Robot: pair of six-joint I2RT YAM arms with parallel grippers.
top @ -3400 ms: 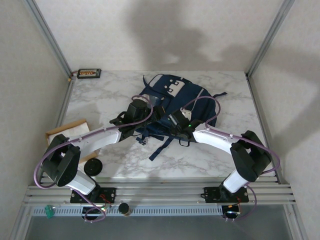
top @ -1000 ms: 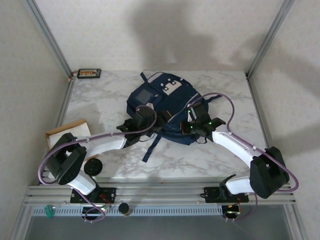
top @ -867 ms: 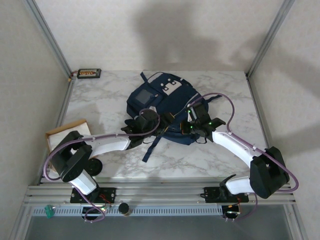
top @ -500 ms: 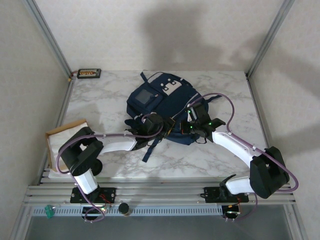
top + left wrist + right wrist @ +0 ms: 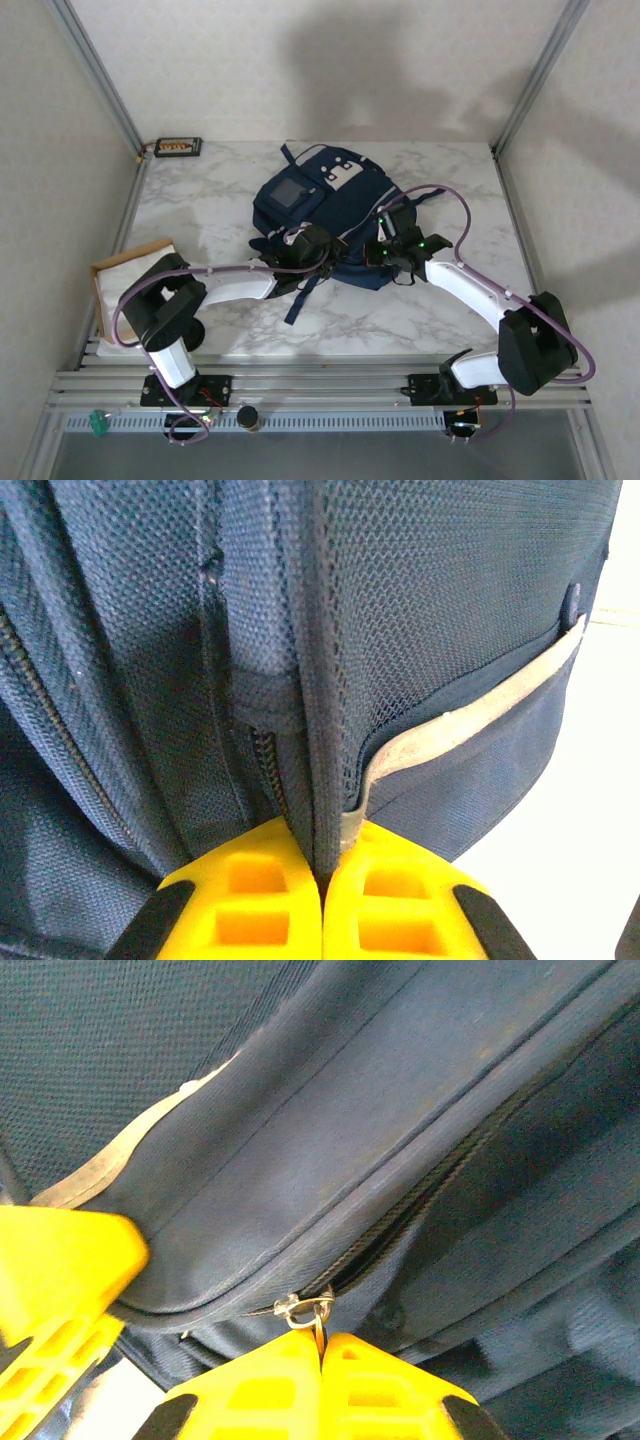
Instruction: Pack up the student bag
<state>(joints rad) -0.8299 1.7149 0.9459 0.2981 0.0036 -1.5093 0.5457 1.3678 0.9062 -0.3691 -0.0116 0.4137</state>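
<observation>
So the marble worktop (image 5: 440, 320) has exactly one student bag (image 5: 335, 200) on it, navy, lying flat around the middle and a bit toward the far side, easily the biggest thing there. Two arms reach in from the near edge, one from each side, and both meet the bag along its near edge. The left pincer (image 5: 312, 243) is at the bag's near-left part; up close its yellow fingers (image 5: 250, 900) are pressed together with a raised seam of the mesh fabric pinched between them, just beside the pale stripe (image 5: 470, 715). The right pincer (image 5: 385, 245) is at the near-right part, clamped tight on the one little metal zip pull (image 5: 305, 1310) at the end of the zipper. Off to the left there's one cardboard box (image 5: 130, 262), and one small black case (image 5: 178, 147) sits in the far-left corner, both well apart from the bag.
</observation>
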